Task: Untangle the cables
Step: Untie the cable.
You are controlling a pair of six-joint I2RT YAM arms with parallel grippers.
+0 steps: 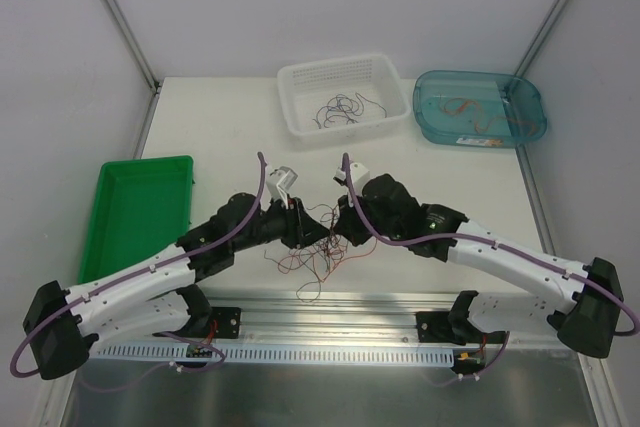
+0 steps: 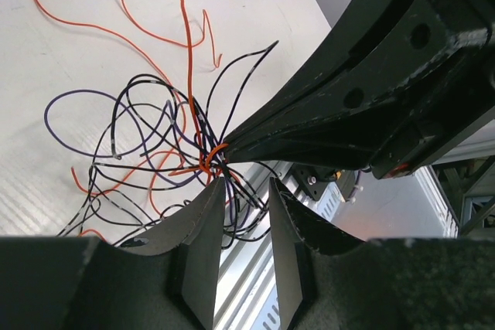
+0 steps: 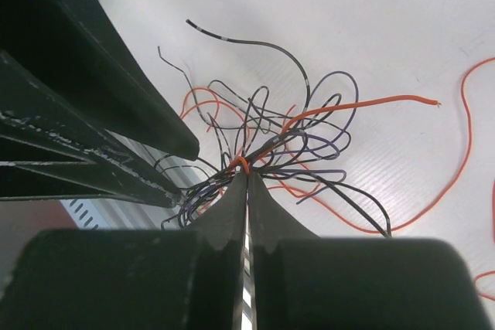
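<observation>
Right gripper [image 3: 247,177] is pinched fully closed on the cables [image 3: 290,141] at their orange knot. The left gripper [image 2: 241,185], at its 9 o'clock, stands parted (strands thread the gap). The tangle hangs over the table's [image 1: 230,117] 6 o'clock half.

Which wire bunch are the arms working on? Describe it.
Above the table, find where the left arm meets the right arm. The cables hang there: an orange and black tangle above bare table, unlike the wires in the basket and tub.

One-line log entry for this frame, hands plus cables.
left hand: open, tips at cables | right hand: shut on cables | cables: tangled | task: not done
</observation>
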